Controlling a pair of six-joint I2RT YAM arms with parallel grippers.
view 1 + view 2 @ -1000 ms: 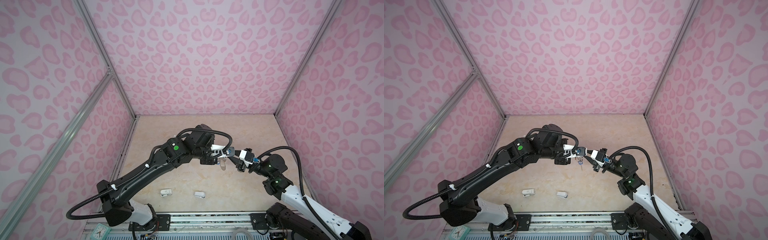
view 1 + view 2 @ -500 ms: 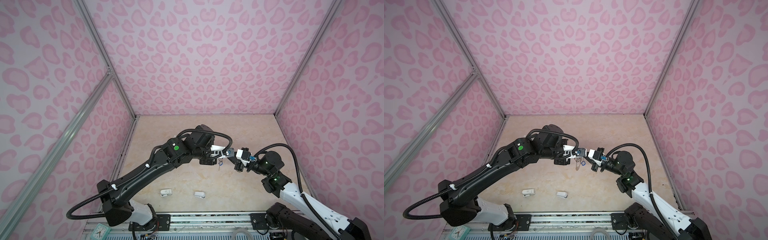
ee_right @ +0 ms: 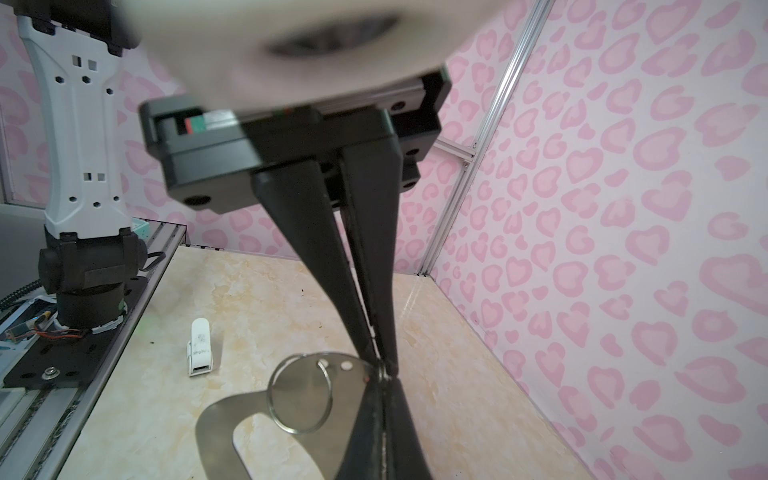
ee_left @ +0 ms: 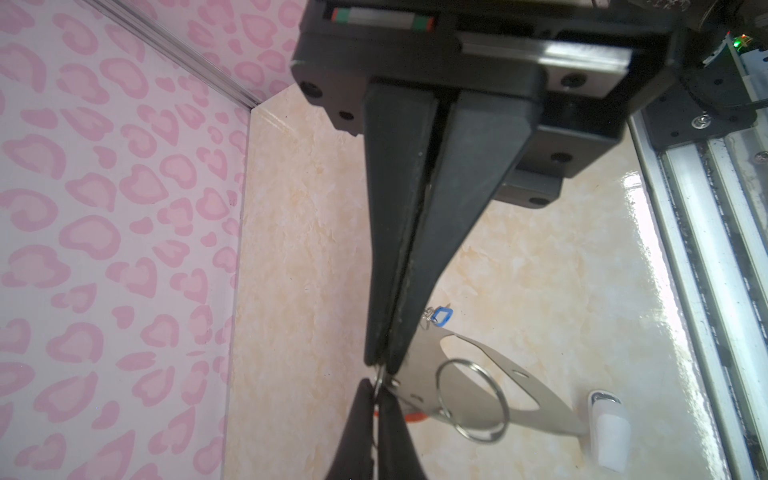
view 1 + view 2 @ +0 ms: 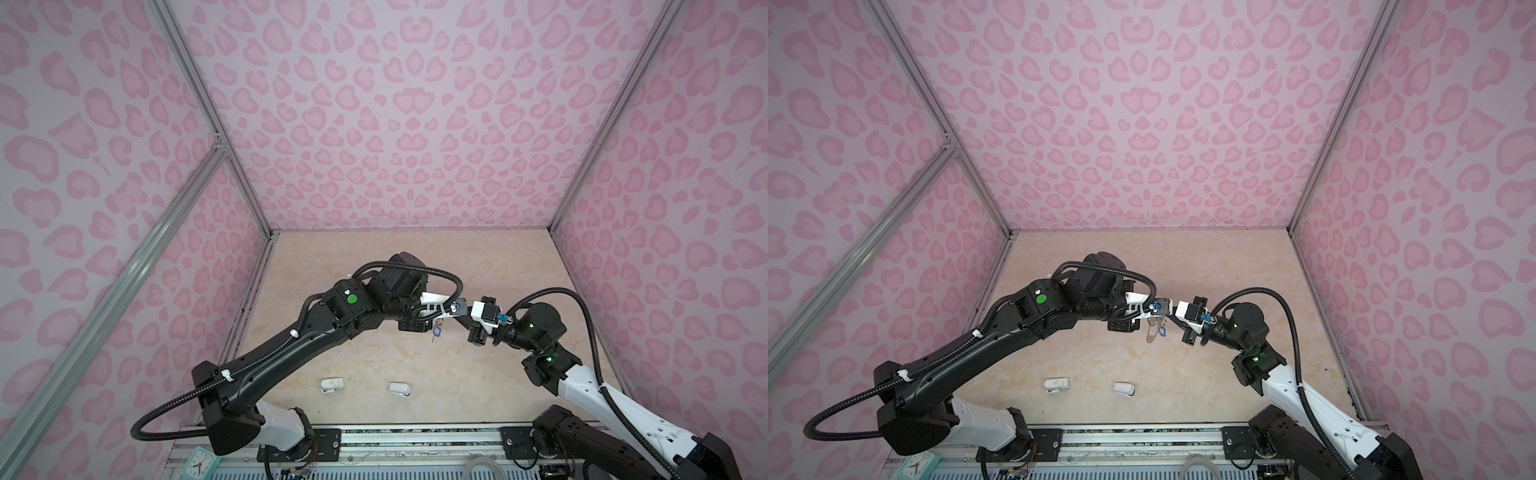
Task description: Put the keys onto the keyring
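Since a second ago: advance of the right gripper (image 3: 382,365) onto the left gripper (image 4: 380,363), tip to tip, and closing of its jaws.

At the fingers: both pairs pressed narrow. Left pinching the edge of the keyring (image 4: 419,365); right nipping a thin wire at that same edge.

Held aloft over the table (image 5: 415,365), plate hanging. Blue-tagged key (image 4: 441,316) dangling just beside the plate, seemingly hooked on already. Red tag (image 4: 413,417) glimpsed behind the plate, attachment not discernible.

Further out: white plastic pieces (image 5: 332,384) on the table, well apart from the work.

Judged step: threading the remaining key onto a wire ring. Next move calls for a steady left hold and a careful working of the wire with the right, without twisting the plate loose.
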